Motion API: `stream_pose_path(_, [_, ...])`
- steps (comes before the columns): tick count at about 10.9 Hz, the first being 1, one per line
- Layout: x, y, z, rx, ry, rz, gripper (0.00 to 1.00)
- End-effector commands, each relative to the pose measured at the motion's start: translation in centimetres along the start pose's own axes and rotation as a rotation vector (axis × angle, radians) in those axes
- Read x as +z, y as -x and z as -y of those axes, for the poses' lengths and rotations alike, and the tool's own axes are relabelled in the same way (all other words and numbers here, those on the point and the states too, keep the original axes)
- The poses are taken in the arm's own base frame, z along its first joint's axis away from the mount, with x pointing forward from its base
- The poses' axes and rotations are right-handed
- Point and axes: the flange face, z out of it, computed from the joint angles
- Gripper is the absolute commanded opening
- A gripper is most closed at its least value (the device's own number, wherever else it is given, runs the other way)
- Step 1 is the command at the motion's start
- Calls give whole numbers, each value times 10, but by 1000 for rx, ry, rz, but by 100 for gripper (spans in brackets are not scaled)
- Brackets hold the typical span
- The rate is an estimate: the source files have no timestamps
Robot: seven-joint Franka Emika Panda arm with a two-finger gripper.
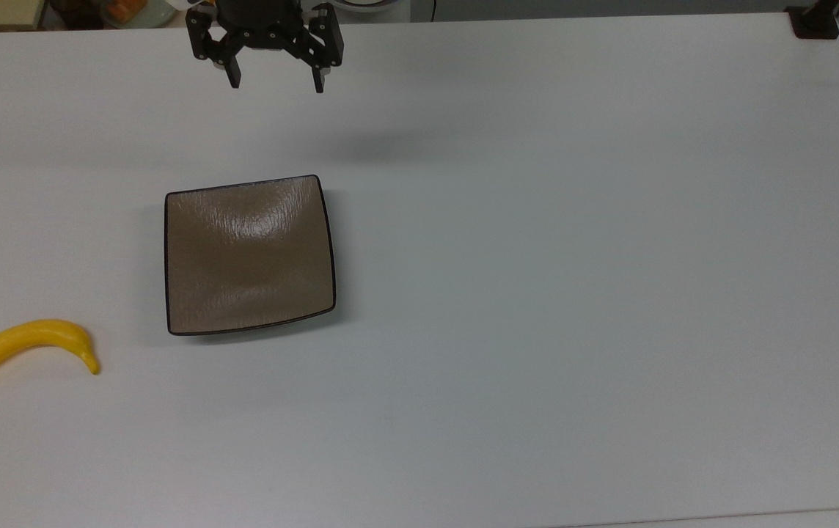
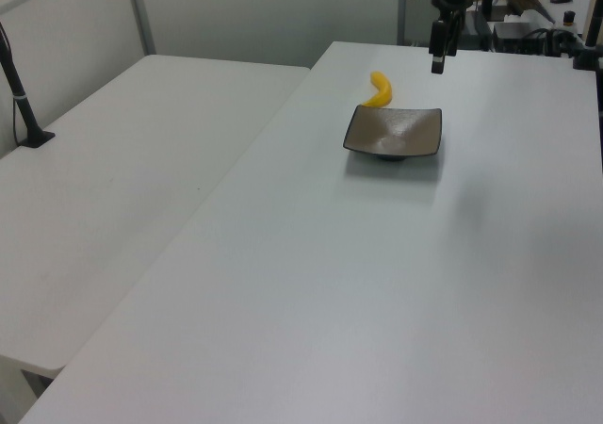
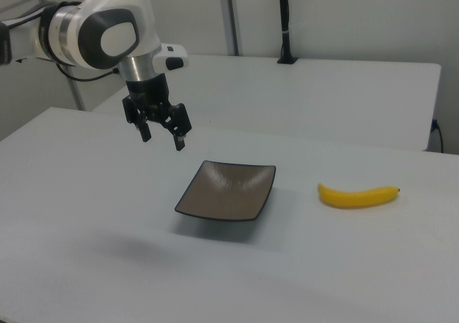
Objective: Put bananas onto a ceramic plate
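A yellow curved banana (image 1: 20, 350) lies on the white table at the top view's far left edge; it also shows as the banana (image 3: 356, 195) and the banana (image 2: 380, 89). The square glossy brown plate (image 1: 247, 253) sits bare to its right, seen too as the plate (image 3: 228, 189) and the plate (image 2: 394, 131). My gripper (image 1: 276, 82) hangs open in the air above the table's far edge, behind the plate and well away from the banana, with nothing between its fingers. In the right view the gripper (image 3: 163, 138) hovers up and left of the plate.
The white table (image 1: 537, 293) stretches wide to the top view's right. A second white table (image 2: 113, 188) adjoins it on the left view's left. A black post base (image 1: 815, 22) stands at the far right corner. Clutter lies beyond the far edge.
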Motion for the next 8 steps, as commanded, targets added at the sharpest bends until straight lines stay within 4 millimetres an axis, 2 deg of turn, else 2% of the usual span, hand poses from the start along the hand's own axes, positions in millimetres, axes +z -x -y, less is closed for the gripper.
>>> stream_pose_path(1, [6, 11, 4, 3, -13, 36, 100])
stream_pose_path(8, [5, 9, -1, 17, -11, 28, 100])
